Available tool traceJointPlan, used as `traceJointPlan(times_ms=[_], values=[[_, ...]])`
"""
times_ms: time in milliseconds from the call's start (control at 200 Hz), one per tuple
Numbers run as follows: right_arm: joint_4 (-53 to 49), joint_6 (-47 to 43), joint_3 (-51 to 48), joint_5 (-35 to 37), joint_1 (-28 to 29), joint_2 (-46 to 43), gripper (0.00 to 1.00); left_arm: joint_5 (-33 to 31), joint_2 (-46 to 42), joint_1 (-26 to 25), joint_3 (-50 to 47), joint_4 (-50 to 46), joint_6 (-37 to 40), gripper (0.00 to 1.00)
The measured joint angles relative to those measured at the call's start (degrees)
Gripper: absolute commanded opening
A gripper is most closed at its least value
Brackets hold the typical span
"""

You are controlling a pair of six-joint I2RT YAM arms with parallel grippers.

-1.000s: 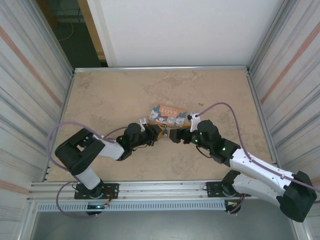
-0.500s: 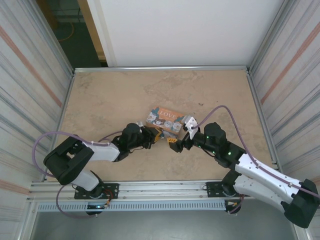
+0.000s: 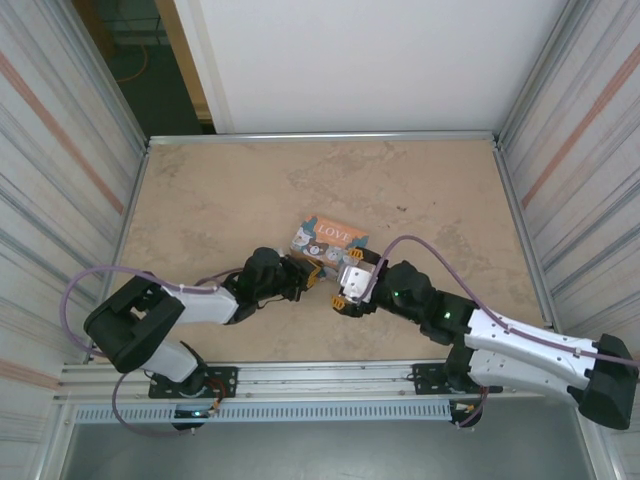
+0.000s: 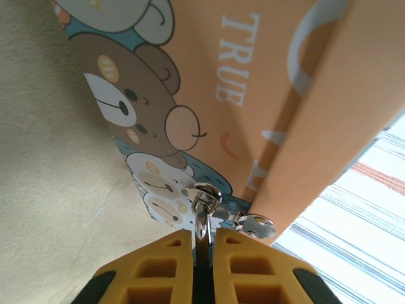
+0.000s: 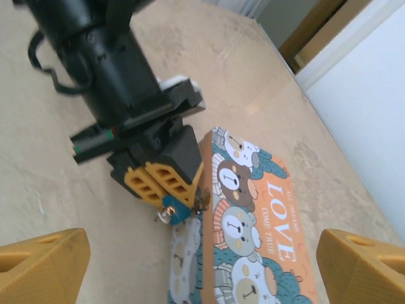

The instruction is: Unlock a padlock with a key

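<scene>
**1. Reference.** All places are given from the picture box [image 3: 330, 237], which lies flat on the table [image 3: 200, 200] with its "LOVE" face up.

**2. Grippers.**
- The right gripper [image 5: 202, 237] hangs just off the box's near edge. Its fingers are spread wide and nothing is between them.
- The left gripper [image 5: 161, 180] sits at the near-left corner of the box. Its yellow fingers [image 4: 171, 259] are pressed almost together, pinching the padlock [image 5: 172, 204].

**3. Step in hand (judged).** The lock is being presented for the key. To do this well:
- Hold the pinch firm, because so small a body will likely twist between the pads under any side load.
- Bring the lock a little clear of the box's side so the key has room.
- Turn the keyway away from the box and toward the right gripper.
- Take the key by its head, line it up with the keyway, push it in straight, and only then turn it.

**4. Padlock.**
- The body is tiny and blue-teal, far smaller than the box.
- It lies against or just beside the box's orange side — which of the 2 cannot be told.
- In the left wrist view, a silvery loop [image 4: 205, 197] stands just past the fingertips, in front of the box's side.
- Beside the loop hangs a flat silvery tab [image 4: 253, 223] with a hole — possibly the key, but this cannot be told.
- The keyway is hidden.
</scene>
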Motion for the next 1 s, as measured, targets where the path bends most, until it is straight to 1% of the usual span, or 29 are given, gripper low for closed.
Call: traceJointPlan(times_ms=[220,541,842,1002], values=[[-1.29,-4.94,2.12,4.92,2.60,5.79,0.83,0.00,-1.05,0.00,0.00,-0.92,0.00,0.00],[-0.48,-8.11,3.41,7.30,4.15,16.15,0.73,0.00,-1.07,0.00,-0.02,-0.94,0.00,0.00],[2.89,-9.60,5.33,8.35,4.15,21.40,0.58,0.00,-1.07,0.00,-0.33,-0.94,-0.39,0.00],[4.04,-9.64,5.92,8.52,4.11,23.50,0.46,0.00,-1.07,0.00,-0.35,-0.92,-0.44,0.00]])
